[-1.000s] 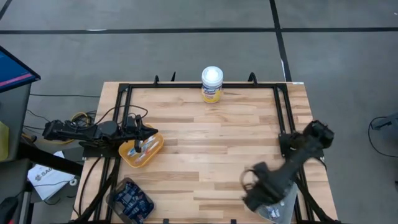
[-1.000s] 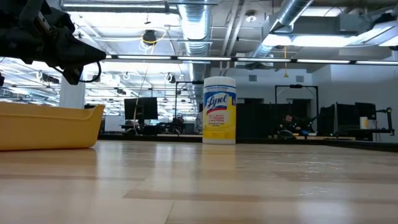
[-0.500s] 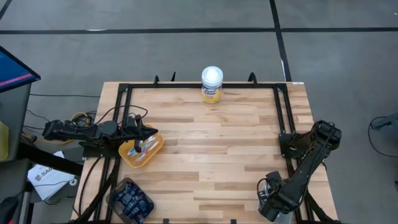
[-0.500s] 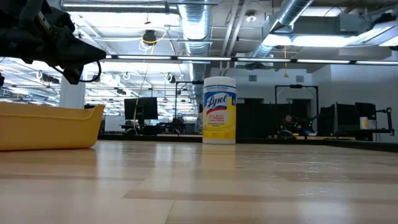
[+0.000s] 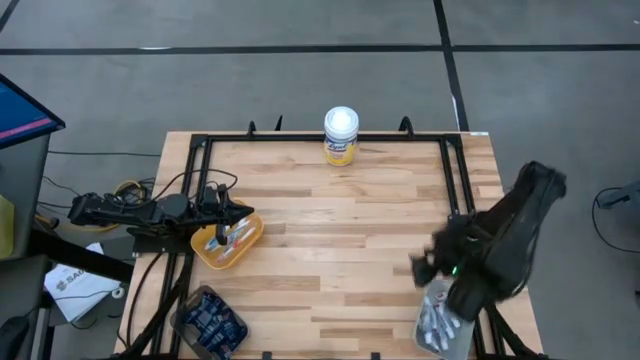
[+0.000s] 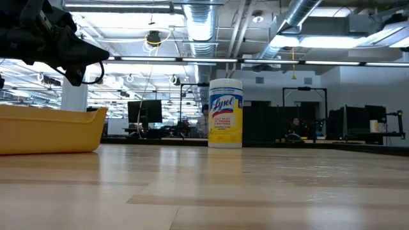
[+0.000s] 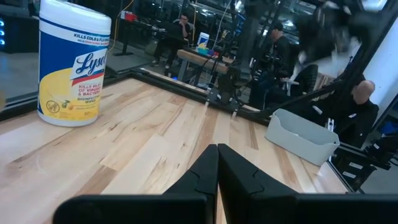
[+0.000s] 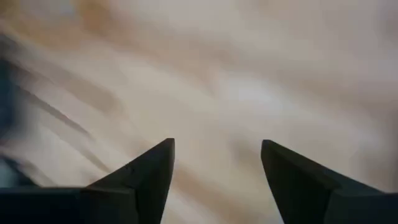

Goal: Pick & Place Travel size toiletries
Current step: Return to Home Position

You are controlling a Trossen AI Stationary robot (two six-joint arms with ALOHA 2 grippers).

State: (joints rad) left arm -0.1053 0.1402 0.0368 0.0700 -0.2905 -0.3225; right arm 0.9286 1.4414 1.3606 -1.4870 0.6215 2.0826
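Note:
Several small white toiletries lie in a grey bin (image 5: 437, 322) at the table's near right corner, and more lie in a yellow tray (image 5: 247, 238) at the left. A dark bin (image 5: 210, 320) near the left front holds dark tubes. My right gripper (image 5: 424, 268) hovers, blurred, just beyond the grey bin's far side. In its wrist view its fingers (image 8: 216, 155) stand open over bare wood with nothing between them. My left gripper (image 5: 240, 213) is shut and level above the yellow tray's (image 6: 51, 131) far edge, also shown in the low view (image 6: 96, 56) and its own wrist view (image 7: 217, 149).
A tall yellow canister with a white lid (image 5: 341, 135) stands at the middle of the far edge. Black frame rails (image 5: 455, 180) run along the table's left, right and far sides. The wooden middle of the table (image 5: 340, 240) is bare. People sit in the room beyond.
My right gripper dipped over the grey bin at the near right corner. It then swung up and toward the far edge, turning as it went, and now hangs above the wood beside the bin. My left arm kept still.

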